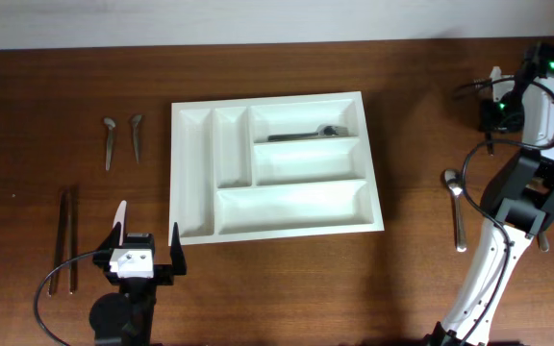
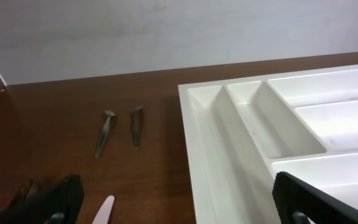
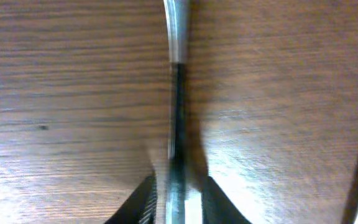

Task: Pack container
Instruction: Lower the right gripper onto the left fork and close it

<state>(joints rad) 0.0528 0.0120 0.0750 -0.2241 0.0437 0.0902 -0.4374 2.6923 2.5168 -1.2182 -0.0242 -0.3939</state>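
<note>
Container (image 1: 287, 204) lies central; left end effector (image 1: 147, 229) gapes, right end effector (image 3: 179, 190) flanks a handle (image 3: 177, 93), grip unclear.

Left gripper (image 1: 147, 235) hangs with jaws spread wide. Right gripper (image 3: 179, 202) points straight down, fingers (image 3: 140, 204) set narrow on either side of a utensil handle (image 3: 176, 93); whether they touch is blurred.

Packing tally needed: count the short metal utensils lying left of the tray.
2. One short utensil lies on the table left of the container, level with its far end; the other lies beside it, nearer the container, not touching. Nothing covers that patch.
</note>
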